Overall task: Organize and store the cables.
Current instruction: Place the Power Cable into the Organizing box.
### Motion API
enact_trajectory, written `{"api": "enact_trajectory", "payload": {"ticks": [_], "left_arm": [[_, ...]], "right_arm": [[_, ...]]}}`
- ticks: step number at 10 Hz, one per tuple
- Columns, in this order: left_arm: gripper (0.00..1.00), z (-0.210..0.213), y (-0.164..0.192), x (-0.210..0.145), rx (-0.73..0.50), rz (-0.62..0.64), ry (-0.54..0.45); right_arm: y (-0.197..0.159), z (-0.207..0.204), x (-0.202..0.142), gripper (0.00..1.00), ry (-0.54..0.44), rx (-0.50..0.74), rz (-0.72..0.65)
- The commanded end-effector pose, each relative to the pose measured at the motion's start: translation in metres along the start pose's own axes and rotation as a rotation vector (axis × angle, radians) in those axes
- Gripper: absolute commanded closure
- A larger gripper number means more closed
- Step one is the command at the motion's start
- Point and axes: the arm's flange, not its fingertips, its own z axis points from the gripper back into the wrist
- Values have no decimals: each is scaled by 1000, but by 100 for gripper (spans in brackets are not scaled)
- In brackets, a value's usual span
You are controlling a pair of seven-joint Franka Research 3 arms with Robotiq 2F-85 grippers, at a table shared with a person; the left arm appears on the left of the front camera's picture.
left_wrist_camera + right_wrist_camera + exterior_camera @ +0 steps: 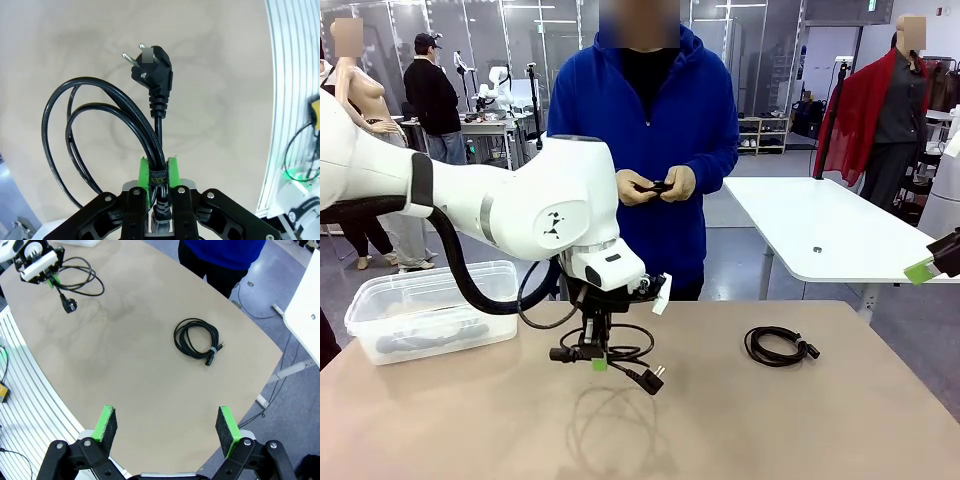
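Beige counter [800,430], clear bin [365,318] at its left end. With left fingers [144,175] clamped on a coiled cable [147,140] just right of the bin (plug [152,70] dangling), lift over the rim, lower inside, then release. Right fingers [107,422] spread, empty; second cable [805,349] farther right.

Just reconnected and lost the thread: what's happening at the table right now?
The left gripper is shut on a coiled cable, gripping it at its strap and holding it above the table, plug dangling. The right gripper hangs open over the table's right side, holding nothing. A second cable lies coiled on the table. The person across holds something small and black in both hands. A clear bin sits at the table's left end with something dark inside.
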Motion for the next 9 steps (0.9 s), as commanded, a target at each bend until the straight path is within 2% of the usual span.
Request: {"api": "enact_trajectory", "payload": {"ticks": [1,4,9], "left_arm": [[83,20,-18,-28,125,-62,-21],[83,34,-33,-76,196,-79,-47],[83,45,-50,-126,350,-62,-1]], "right_arm": [[-1,0,-2,0,-3,4,4],[-1,0,-2,0,-3,4,4],[-1,0,-2,0,-3,4,4]]}}
